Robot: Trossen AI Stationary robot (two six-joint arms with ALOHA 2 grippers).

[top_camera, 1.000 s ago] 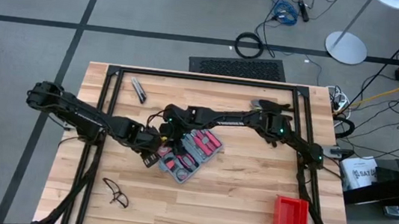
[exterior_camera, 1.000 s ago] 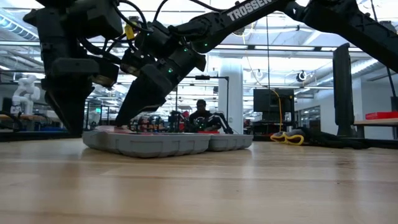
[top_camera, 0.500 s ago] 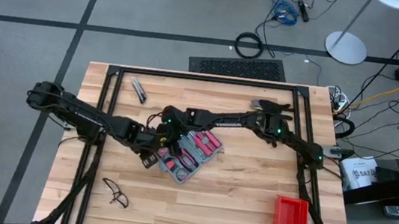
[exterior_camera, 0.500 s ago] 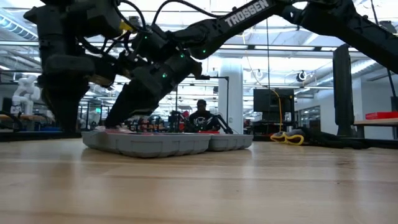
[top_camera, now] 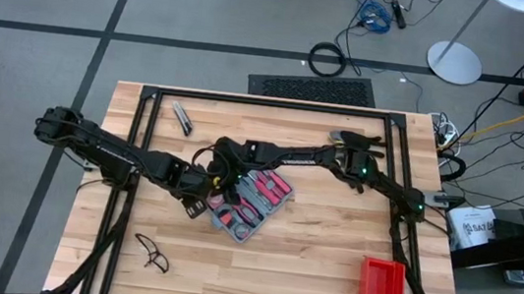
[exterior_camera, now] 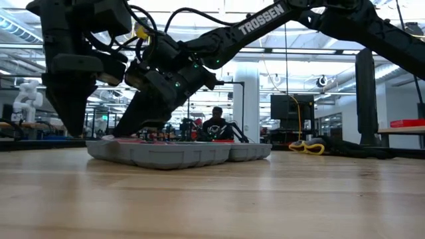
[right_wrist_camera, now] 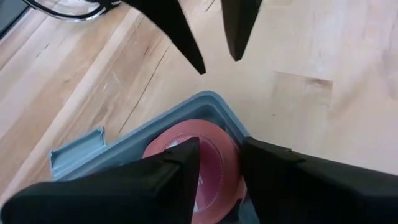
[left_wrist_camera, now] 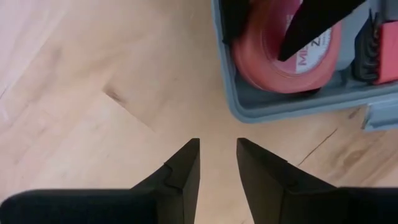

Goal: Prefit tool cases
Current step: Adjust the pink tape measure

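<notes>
1. The tool case (top_camera: pixel 246 203) lies open in the middle of the table (top_camera: pixel 328 263).
2. The right gripper (right_wrist_camera: pixel 219 163) hangs partly open over a round red thing (right_wrist_camera: pixel 214 155) in the case.
3. The left gripper (left_wrist_camera: pixel 217 163) is open and empty, just beside the case.

In the high view both arms cross over the tool case (top_camera: pixel 247 203), hiding its nine o'clock end. The right gripper (right_wrist_camera: pixel 216 163) covers part of the red round tool (right_wrist_camera: pixel 214 149). Lettering on that tool is cut off. The person (exterior_camera: pixel 214 124) behind is too small to make out.
</notes>
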